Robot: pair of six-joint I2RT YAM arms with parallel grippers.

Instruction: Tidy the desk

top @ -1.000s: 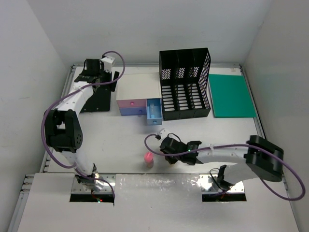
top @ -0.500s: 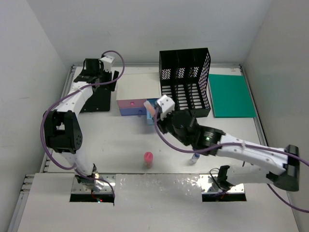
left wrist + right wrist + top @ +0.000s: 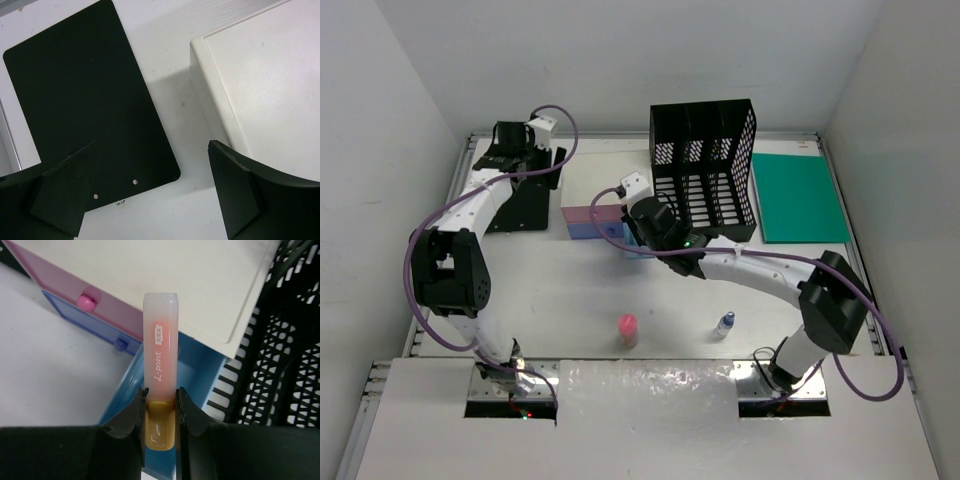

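On the white desk (image 3: 560, 290), the small drawer box (image 3: 592, 200) sits toward the far edge, and everything else is placed from it. Its light blue drawer (image 3: 200, 365) is pulled out on the side nearest the black file rack (image 3: 705, 185). What shows of the drawer's inside is plain blue floor. The pink drawer (image 3: 65, 287), with its round pink knob, and the darker blue drawer (image 3: 95, 322) beneath it are pushed in.

The right gripper (image 3: 161, 395) hangs above the open drawer, its jaws pinching the lower end of an orange highlighter (image 3: 160, 355) that points toward the box's white top.

The file rack stands touching the box's right side. Its three slots are too dark to read from above. A green folder (image 3: 800, 197) lies flat beyond the rack.

On the box's other side lies a black board (image 3: 85, 100), just beside it. The left gripper (image 3: 150, 165) hovers over the gap between board and box, jaws spread wide with nothing between them.

Nearer the arms than the box, well apart from it, stand two loose things: a small pink item (image 3: 628, 328) and a small bottle (image 3: 723, 324).
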